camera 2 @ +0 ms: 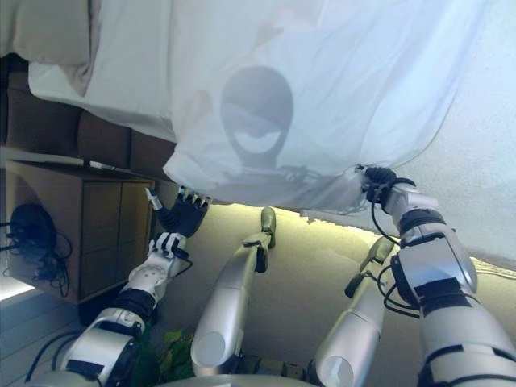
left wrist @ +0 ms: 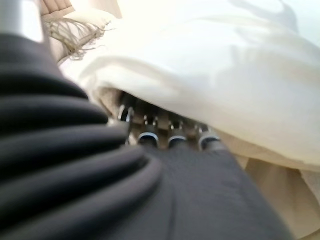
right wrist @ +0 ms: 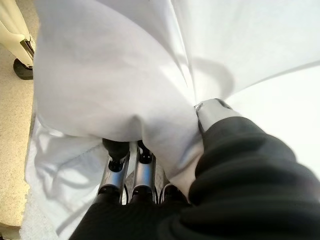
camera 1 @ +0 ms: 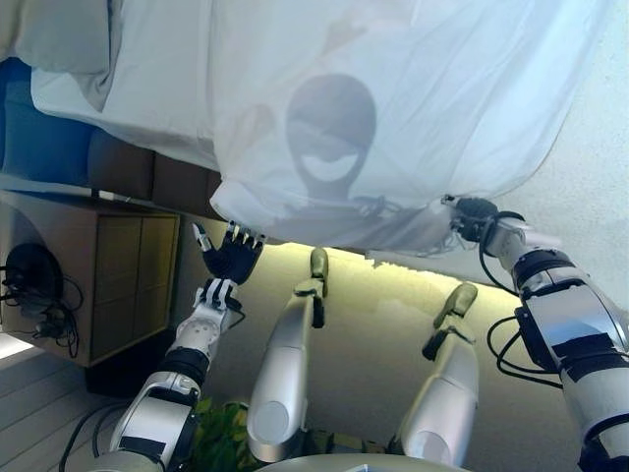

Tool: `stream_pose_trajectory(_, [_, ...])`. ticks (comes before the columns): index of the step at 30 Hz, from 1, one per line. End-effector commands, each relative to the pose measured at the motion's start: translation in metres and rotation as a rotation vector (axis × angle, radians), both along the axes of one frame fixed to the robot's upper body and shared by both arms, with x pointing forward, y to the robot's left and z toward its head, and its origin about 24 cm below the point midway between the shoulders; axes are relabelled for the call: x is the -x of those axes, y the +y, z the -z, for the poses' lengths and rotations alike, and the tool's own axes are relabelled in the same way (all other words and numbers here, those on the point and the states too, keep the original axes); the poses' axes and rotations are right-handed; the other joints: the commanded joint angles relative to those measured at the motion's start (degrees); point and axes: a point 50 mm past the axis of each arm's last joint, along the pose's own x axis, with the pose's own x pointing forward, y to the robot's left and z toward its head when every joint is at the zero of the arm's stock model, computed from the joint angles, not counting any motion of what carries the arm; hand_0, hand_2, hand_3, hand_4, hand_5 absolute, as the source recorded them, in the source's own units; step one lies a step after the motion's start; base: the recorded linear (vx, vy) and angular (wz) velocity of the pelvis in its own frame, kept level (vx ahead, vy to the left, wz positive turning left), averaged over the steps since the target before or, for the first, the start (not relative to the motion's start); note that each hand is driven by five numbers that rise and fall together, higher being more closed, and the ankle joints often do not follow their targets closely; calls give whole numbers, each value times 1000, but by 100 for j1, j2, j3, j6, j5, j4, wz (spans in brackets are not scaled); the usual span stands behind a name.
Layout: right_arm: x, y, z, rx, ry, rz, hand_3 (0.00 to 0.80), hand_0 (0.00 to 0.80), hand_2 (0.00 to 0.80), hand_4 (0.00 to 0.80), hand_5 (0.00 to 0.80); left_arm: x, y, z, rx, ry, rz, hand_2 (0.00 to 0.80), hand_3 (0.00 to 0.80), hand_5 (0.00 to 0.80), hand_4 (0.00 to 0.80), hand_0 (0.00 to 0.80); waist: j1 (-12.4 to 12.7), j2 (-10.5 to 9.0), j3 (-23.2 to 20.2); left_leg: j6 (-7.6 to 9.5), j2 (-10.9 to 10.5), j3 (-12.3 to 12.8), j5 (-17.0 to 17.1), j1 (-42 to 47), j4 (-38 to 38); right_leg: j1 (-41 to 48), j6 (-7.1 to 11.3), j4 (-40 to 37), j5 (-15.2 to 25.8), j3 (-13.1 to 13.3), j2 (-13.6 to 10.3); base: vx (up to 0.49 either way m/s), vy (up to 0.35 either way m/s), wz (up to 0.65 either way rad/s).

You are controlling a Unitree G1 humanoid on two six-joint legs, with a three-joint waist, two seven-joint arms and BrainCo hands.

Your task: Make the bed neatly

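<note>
A white sheet point(camera 1: 393, 118) lies spread over the bed and hangs past its edge in a loose fold. My right hand point(camera 1: 472, 218) is at the sheet's right lower hem. In the right wrist view its fingers point(right wrist: 137, 175) are curled into bunched white cloth point(right wrist: 110, 90). My left hand point(camera 1: 231, 258) is just under the sheet's left corner, palm up and fingers spread, holding nothing. The left wrist view shows its straight fingertips point(left wrist: 172, 137) reaching beneath the folded hem point(left wrist: 200, 85).
A wooden bedside cabinet point(camera 1: 118, 285) stands to the left with a black device and cables point(camera 1: 34, 280) on top of it. A pillow point(camera 1: 59, 34) lies at the top left above the bed's brown padded side point(camera 1: 147, 172). Bare white mattress point(camera 1: 600, 167) shows at right.
</note>
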Motion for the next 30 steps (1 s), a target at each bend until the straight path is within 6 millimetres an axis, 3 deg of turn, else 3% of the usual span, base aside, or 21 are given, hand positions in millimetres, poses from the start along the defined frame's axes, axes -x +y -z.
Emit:
stream_pose_trajectory(1, [-5, 1, -13, 2, -41, -49, 800, 800, 800, 800, 800, -10, 19, -24, 24, -106, -70, 0, 0, 0, 0, 0, 100, 136, 73, -95, -124, -314, 9, 431, -566, -24, -119, 126, 276, 64, -23, 0, 0, 0])
stream_pose_trajectory(8, [21, -3, 39, 95, 193, -55, 800, 800, 800, 800, 800, -10, 23, -20, 7, -99, -90, 0, 0, 0, 0, 0, 29, 42, 73, -130, -28, -255, 84, 661, -774, 206, -97, -94, 327, 1, 19, 24, 4, -4])
stream_pose_trajectory(11, [41, -13, 65, 122, 307, -8, 800, 800, 800, 800, 800, -8, 26, -16, -5, -94, -94, 0, 0, 0, 0, 0, -19, -11, 73, -133, -12, -257, 82, 749, -831, 294, -89, -176, 353, 19, 37, 22, -4, -1])
stream_pose_trajectory(16, [69, -38, 88, 179, 419, 75, 800, 800, 800, 800, 800, -6, 34, -15, -12, -91, -117, 0, 0, 0, 0, 0, -99, -86, 73, -141, 48, -225, 67, 807, -862, 392, -72, -292, 394, 20, 58, 6, -2, 0])
stream_pose_trajectory(21, [83, -53, 94, 178, 437, 135, 800, 800, 800, 800, 800, -10, 44, -22, -35, -73, -140, 0, 0, 0, 0, 0, -181, -184, 73, -149, 135, -197, 39, 783, -840, 386, -49, -343, 415, 56, 129, 30, -34, -3])
stream_pose_trajectory(30, [77, -69, 73, 168, 349, 176, 800, 800, 800, 800, 800, -22, 64, -37, -8, 10, -152, 0, 0, 0, 0, 0, -322, -455, 73, -182, 295, -126, -29, 526, -636, 148, -59, -224, 390, 109, 301, 5, -27, -6])
